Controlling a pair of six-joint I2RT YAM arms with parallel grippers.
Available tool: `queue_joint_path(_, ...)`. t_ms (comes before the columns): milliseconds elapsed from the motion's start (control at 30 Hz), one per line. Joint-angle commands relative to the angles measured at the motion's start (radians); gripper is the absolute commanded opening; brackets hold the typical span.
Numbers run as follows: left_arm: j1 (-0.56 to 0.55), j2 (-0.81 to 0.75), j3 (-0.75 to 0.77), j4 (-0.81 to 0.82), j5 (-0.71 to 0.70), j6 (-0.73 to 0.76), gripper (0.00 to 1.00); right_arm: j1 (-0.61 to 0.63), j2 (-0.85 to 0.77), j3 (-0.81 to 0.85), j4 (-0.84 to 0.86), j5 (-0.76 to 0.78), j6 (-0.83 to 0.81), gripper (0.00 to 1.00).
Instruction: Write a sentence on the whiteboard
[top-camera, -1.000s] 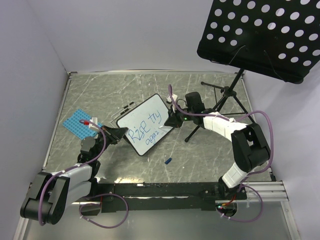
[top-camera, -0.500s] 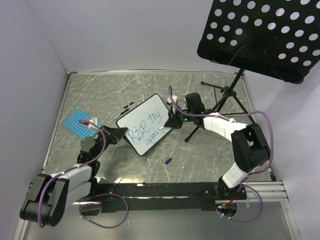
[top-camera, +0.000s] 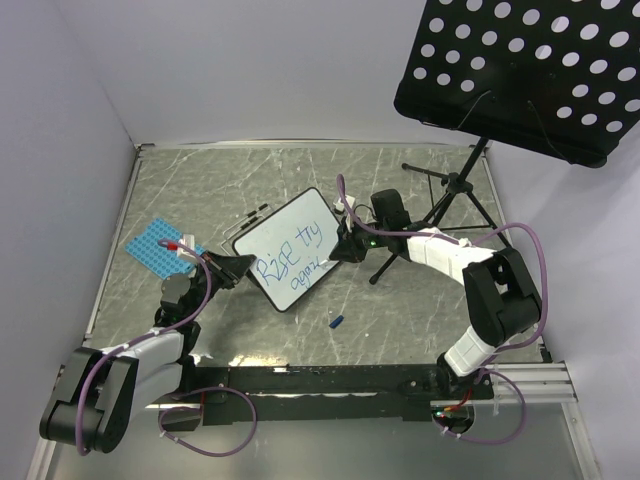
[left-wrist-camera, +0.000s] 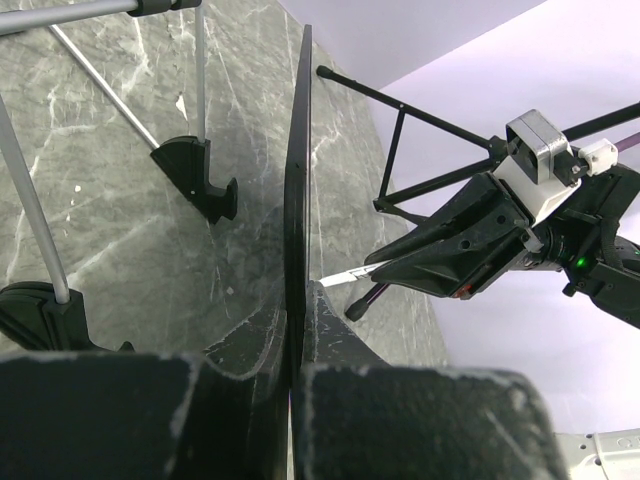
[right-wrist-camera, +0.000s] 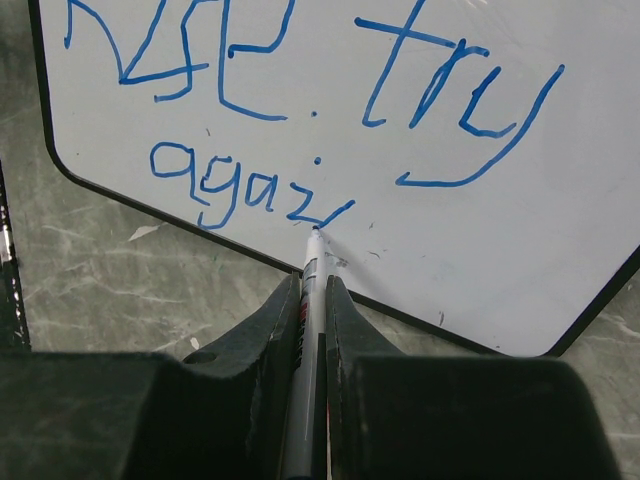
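Whiteboard (top-camera: 288, 250) sits mid-table (top-camera: 190, 185), angled. Sentence (right-wrist-camera: 300, 110) in blue reads "Rise try / agai". Marker (right-wrist-camera: 312, 262) tip is touching the board just past the "i". Right gripper (top-camera: 348, 243) clenched on marker. Left gripper (left-wrist-camera: 293, 335) clamped on the whiteboard's edge.

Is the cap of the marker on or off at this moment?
Off: the marker has a bare tip that touches the whiteboard where the blue writing ends.

black-framed whiteboard (top-camera: 283, 230) bears blue sentence (right-wrist-camera: 245, 112) "rise try agai".
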Motion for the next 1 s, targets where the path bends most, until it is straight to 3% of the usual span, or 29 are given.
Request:
queue_joint_path(0,-0.008,-0.009,-0.071,0.084,0.016,0.011,0.01,0.010,-0.022,0.000,0.013,-0.012,0.003,0.00)
queue_joint_path(967,-0.008,-0.024,-0.082,0.078,0.016,0.011,0.01,0.004,0.020,0.091,0.054,0.057,0.069,0.00)
